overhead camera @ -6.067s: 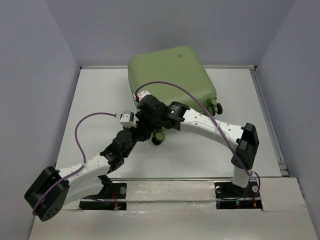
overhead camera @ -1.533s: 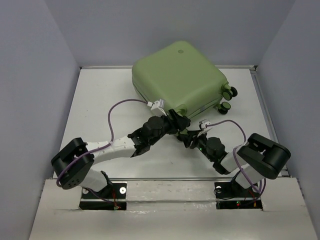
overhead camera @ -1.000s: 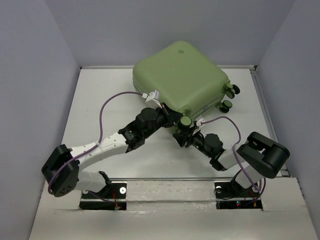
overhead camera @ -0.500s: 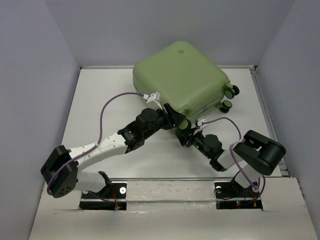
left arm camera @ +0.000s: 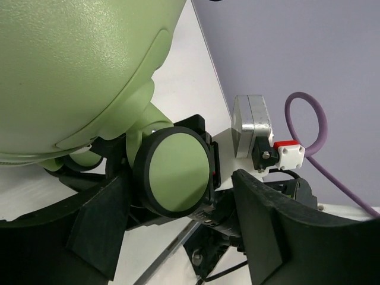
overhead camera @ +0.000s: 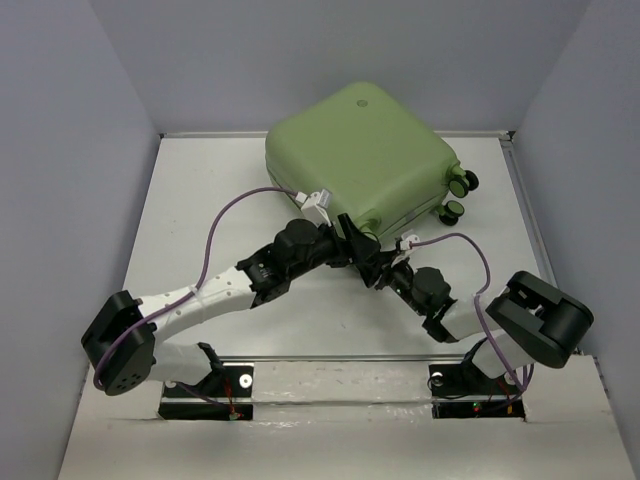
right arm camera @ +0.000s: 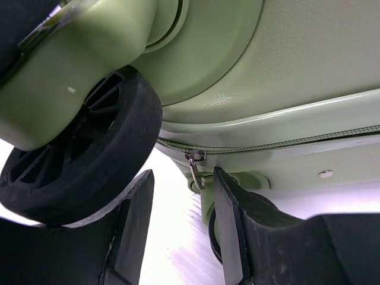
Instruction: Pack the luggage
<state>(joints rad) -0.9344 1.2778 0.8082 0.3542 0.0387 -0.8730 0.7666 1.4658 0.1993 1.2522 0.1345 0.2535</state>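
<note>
Top external view: sage-green luggage (overhead camera: pixel 360 160) lying closed on the table just beyond both pincers, wheeled end off to their right. Left gripper (overhead camera: pixel 358 247) at the case's near corner, jaws spread wide either side of a green-and-black caster wheel (left arm camera: pixel 177 173), not clamped on it, holding nothing. Right gripper (overhead camera: pixel 386 272) just beside the left one, roughly half open, empty. Straight ahead of its fingers (right arm camera: pixel 134 230), slightly above the gap between them: small metal zipper pull (right arm camera: pixel 195 167) hanging from the shut zip, ungripped.
</note>
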